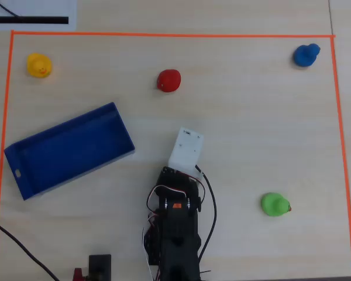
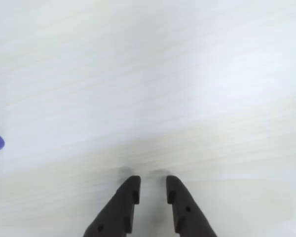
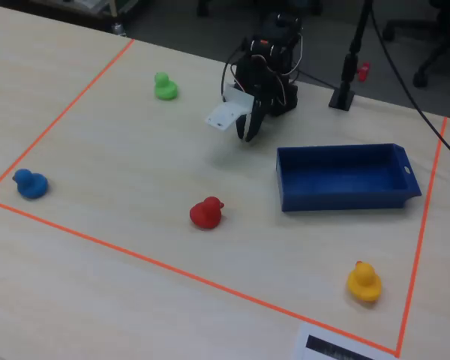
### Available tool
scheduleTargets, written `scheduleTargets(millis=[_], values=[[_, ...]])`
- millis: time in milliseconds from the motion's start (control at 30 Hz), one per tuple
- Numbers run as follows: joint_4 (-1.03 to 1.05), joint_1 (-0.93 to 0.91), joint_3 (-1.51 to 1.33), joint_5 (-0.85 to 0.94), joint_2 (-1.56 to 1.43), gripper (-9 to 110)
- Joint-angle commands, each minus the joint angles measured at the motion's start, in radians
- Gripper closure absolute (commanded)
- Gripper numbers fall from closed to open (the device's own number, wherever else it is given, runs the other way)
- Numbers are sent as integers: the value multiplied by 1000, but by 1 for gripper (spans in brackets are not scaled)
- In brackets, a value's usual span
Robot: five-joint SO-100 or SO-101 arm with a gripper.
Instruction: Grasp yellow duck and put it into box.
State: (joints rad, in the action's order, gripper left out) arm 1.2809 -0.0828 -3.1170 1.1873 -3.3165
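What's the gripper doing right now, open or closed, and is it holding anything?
Gripper: slightly open with a narrow gap between the fingertips, holding nothing, over bare table.

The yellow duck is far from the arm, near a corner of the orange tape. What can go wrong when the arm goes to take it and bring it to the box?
1. The yellow duck sits far from the tool, so the reach may be long and the grasp weak.
2. The box lies between arm and duck; a low path could hit its wall.
3. The tool shows only a narrow gap and looks too tight for the round duck.
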Motion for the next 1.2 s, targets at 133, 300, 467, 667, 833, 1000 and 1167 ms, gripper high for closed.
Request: scheduleTargets(millis=[133, 300, 467, 667, 833, 1000, 1167], values=[[21, -5, 6, 3, 6, 97], [21, -5, 6, 3, 6, 97], [21, 0, 6, 3, 6, 97], [21, 0, 6, 3, 6, 97], [23, 0, 6, 5, 6, 97], [25, 0, 6, 5, 6, 99], [21, 6, 6, 6, 6, 101]])
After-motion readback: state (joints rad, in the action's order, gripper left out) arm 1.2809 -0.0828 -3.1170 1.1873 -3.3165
